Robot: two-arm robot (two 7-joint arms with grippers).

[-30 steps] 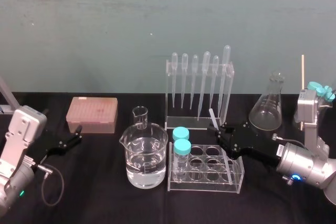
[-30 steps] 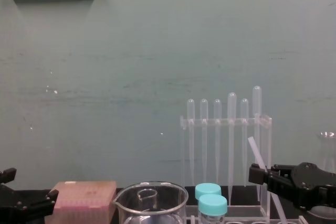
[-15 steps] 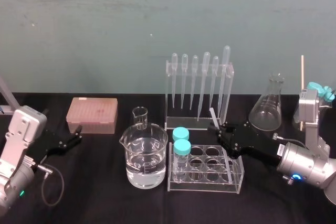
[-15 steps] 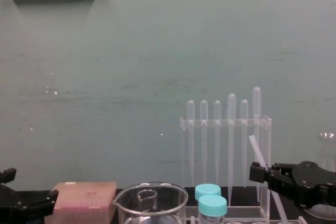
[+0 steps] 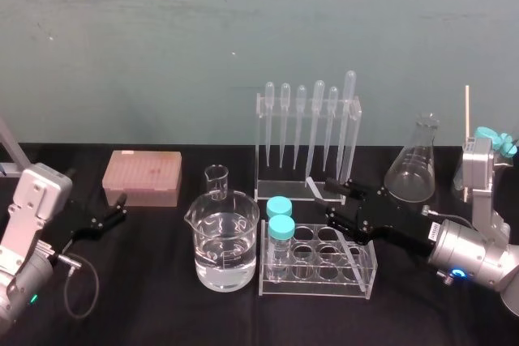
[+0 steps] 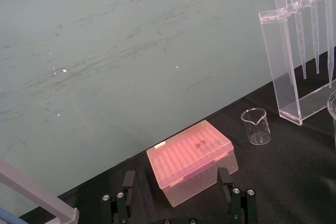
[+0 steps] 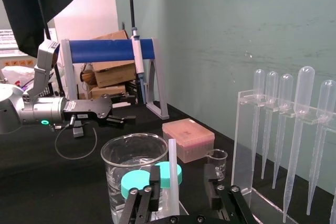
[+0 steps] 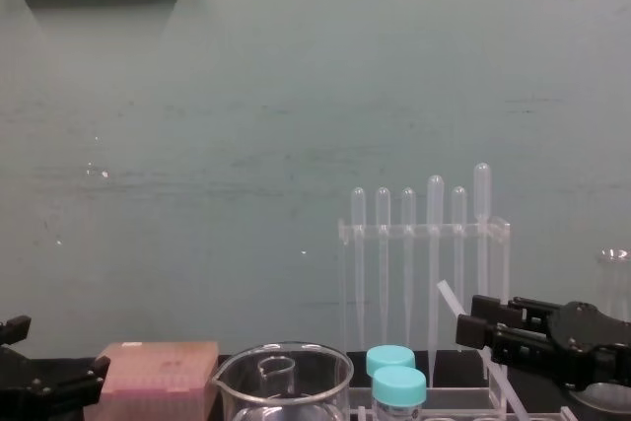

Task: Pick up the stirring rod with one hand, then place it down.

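The thin translucent-white stirring rod [image 7: 171,176] stands steeply tilted between the widely parted jaws of the black right gripper [image 7: 182,174], just beside 1 finger, lower end below them in the clear tube rack [image 5: 318,287]; the spread-jawed left gripper [image 5: 120,207] sits far off.

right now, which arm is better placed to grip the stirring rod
Right. The right claw stands open around the rod, above the tube rack. The left claw sits far off to the left, by the pink box.
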